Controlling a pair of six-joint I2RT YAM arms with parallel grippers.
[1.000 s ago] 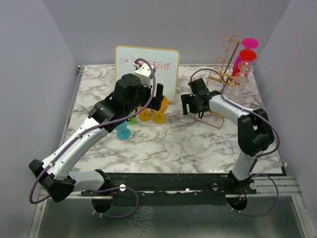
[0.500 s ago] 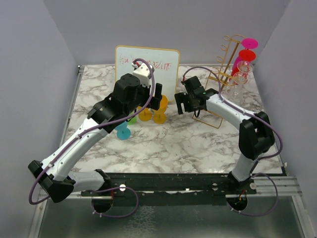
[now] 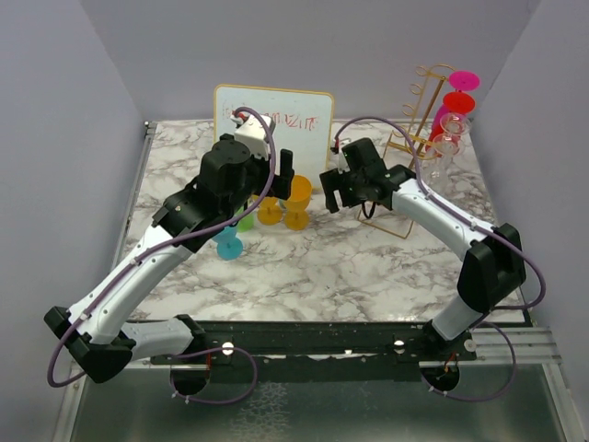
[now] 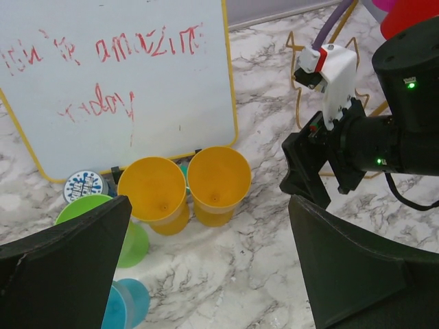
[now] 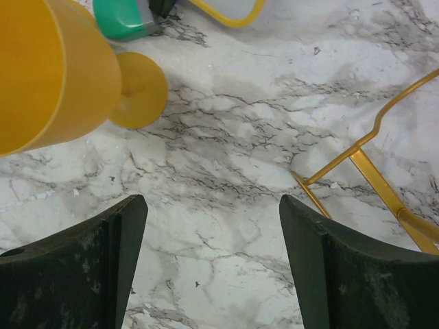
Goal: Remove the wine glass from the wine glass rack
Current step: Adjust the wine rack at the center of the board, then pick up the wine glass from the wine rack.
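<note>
The gold wire wine glass rack [image 3: 421, 103] stands at the back right of the table. Wine glasses hang on its right side: one with a pink foot [image 3: 464, 79], one with a red foot [image 3: 458, 100] and a clear one [image 3: 448, 145]. My right gripper [image 3: 339, 195] is open and empty, left of the rack's base [image 5: 374, 175] and over bare marble [image 5: 211, 205]. My left gripper [image 3: 285, 187] is open wide and empty, hovering high above two orange glasses [image 4: 218, 179] that stand on the table.
A yellow-framed whiteboard [image 3: 273, 124] stands at the back centre. In front of it are the orange glasses [image 3: 283, 210], a green one [image 4: 92, 212] and a blue one [image 3: 227, 244]. An orange glass [image 5: 48, 75] is close to my right gripper's left finger. Grey walls enclose the table.
My right gripper has swung left and back, away from the rack's base, toward the whiteboard. My left arm has drawn back slightly. Both grippers stayed open.
</note>
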